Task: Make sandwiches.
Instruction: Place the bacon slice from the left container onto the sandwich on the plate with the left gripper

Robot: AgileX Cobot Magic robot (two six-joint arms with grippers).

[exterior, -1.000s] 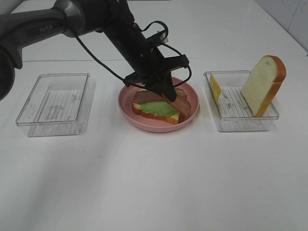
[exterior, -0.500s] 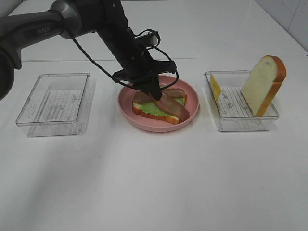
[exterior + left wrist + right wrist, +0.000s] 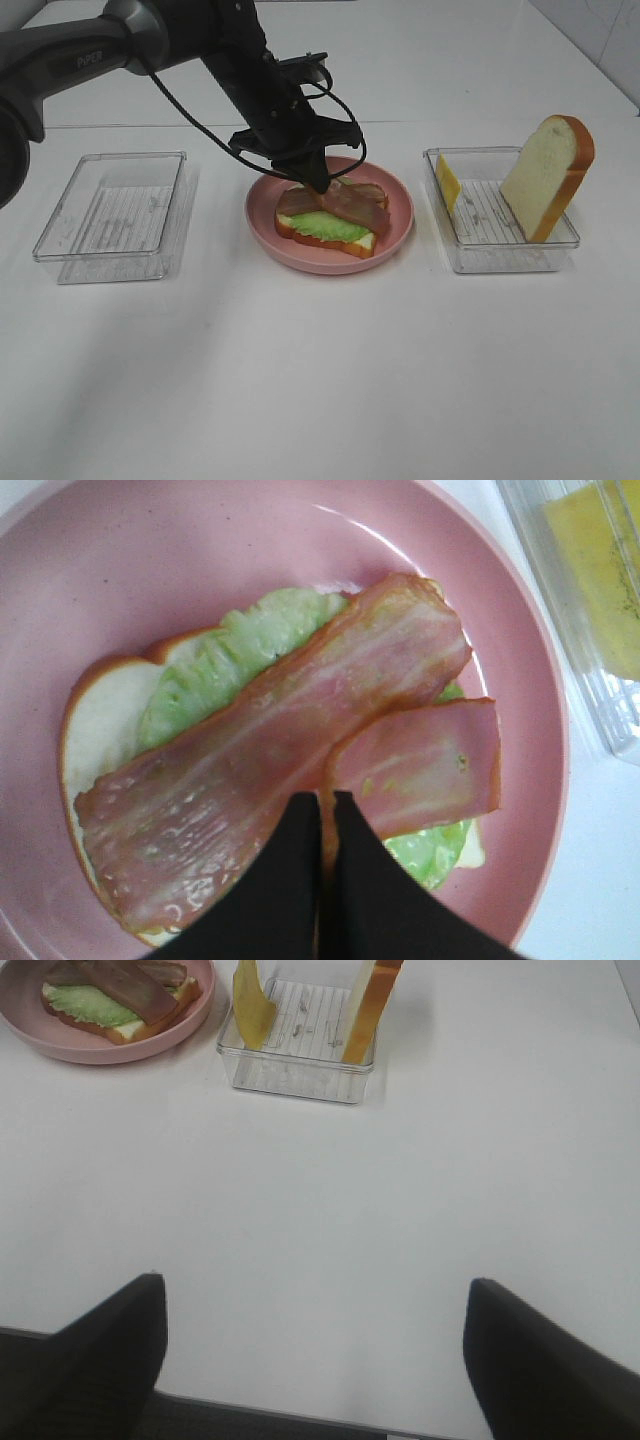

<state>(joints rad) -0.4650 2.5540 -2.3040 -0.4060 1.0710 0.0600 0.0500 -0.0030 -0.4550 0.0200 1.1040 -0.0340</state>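
Bacon strip (image 3: 420, 765) shifted inside plate rim (image 3: 545, 730), left hand (image 3: 322, 810) pinching.

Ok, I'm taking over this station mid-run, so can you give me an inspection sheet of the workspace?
Surface: white table, no spills seen.
Job's things: bread slice, lettuce and two bacon strips stacked on the pink plate; cheese and second bread slice stand on edge in the right tray.
Clutter: left tray, nothing in it.
Grippers: left gripper over the plate, jaws shut, seemingly pinching a bacon strip's edge; right gripper open over bare table, holding nothing.
Cables: black cables loop around the left gripper.
Surroundings: tiled floor past the far right corner.
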